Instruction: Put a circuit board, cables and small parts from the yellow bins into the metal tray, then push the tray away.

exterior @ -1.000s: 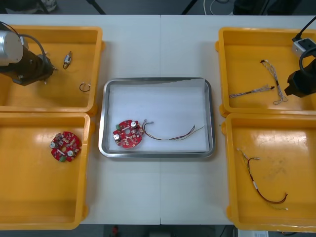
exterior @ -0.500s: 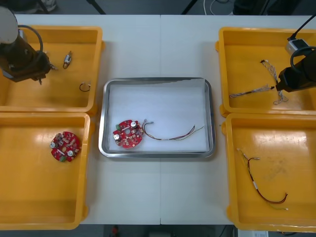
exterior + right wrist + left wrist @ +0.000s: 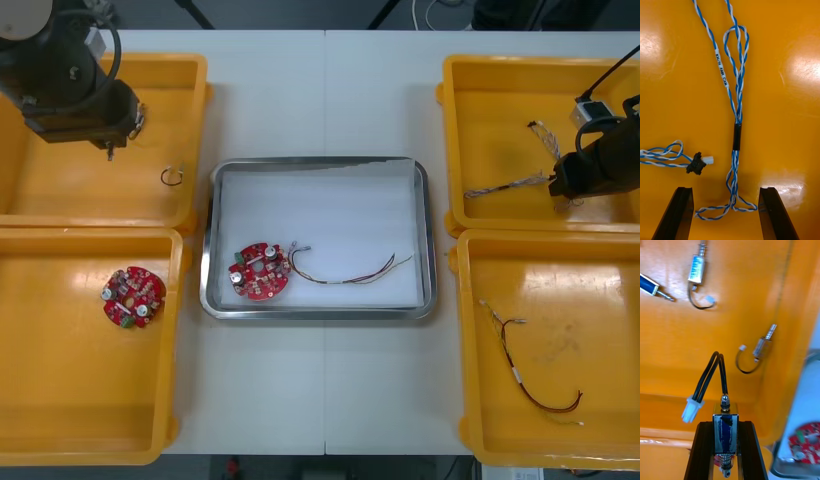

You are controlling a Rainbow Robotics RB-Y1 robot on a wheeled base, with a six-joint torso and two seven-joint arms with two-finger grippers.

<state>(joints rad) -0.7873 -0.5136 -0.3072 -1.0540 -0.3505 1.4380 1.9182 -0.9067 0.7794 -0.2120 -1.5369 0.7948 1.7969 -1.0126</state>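
Note:
My left gripper [image 3: 725,425] is shut on a small metal part [image 3: 725,433] with a looped black lead and a white plug. It hangs above the far left yellow bin [image 3: 190,70]; in the front view the left gripper [image 3: 108,140] is near that bin's middle. My right gripper [image 3: 725,213] stands open, low over the far right yellow bin [image 3: 500,70], its fingers [image 3: 679,213] either side of the looped end of a twisted blue and white cable [image 3: 736,112]. The metal tray [image 3: 320,161] holds a round red circuit board [image 3: 260,272] and a red and yellow cable [image 3: 350,273].
Loose small metal parts [image 3: 762,348] lie in the far left bin. A second circuit board [image 3: 132,296] sits in the near left bin. Beside the right fingers lies another blue and white cable [image 3: 662,155] with a black plug. The near right bin holds a red and black cable [image 3: 530,375].
The left arm has swung right and away across the far left bin. The right gripper has shifted left toward the blue and white cables.

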